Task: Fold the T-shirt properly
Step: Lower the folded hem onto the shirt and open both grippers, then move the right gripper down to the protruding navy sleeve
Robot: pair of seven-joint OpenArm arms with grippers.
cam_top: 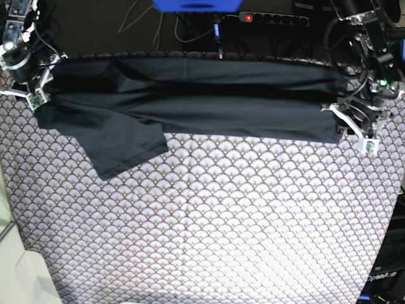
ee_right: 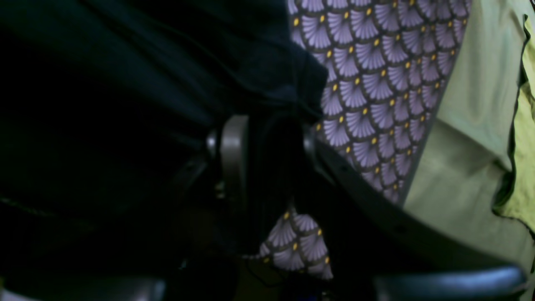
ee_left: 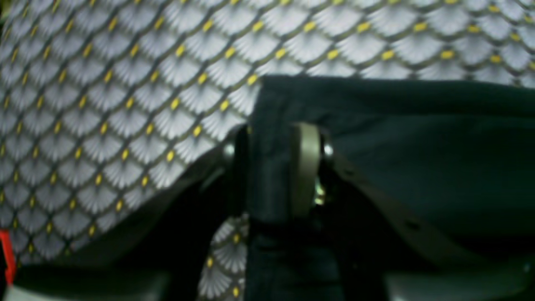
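A: At the far edge of the table, we see the T-shirt drawn out into a long dark band, folded lengthwise, running almost from one side to the other.

B: Agreed. It lies on the patterned tablecloth, the one with pale fan scales and yellow dots. One sleeve sticks out of the band toward us, nearer the right arm's end.

A: Where do we place the arms?

B: One at each end of the band. The left gripper sits at the corner on the base view's right, the right gripper at the opposite end.

A: And the jaws? From the left wrist we see the left gripper with a strip of dark cloth running up between its two fingers, the shirt's corner just above them.

B: Cloth fills the gap there, yes, but we cannot tell whether the fingers press it or merely stand around it.

A: The same for the right gripper. The shirt's bunched edge hangs over it and the space between the fingers is too dark for us to read.

B: So we cannot tell there either. Beyond the table's back edge we note a power strip with a red light.
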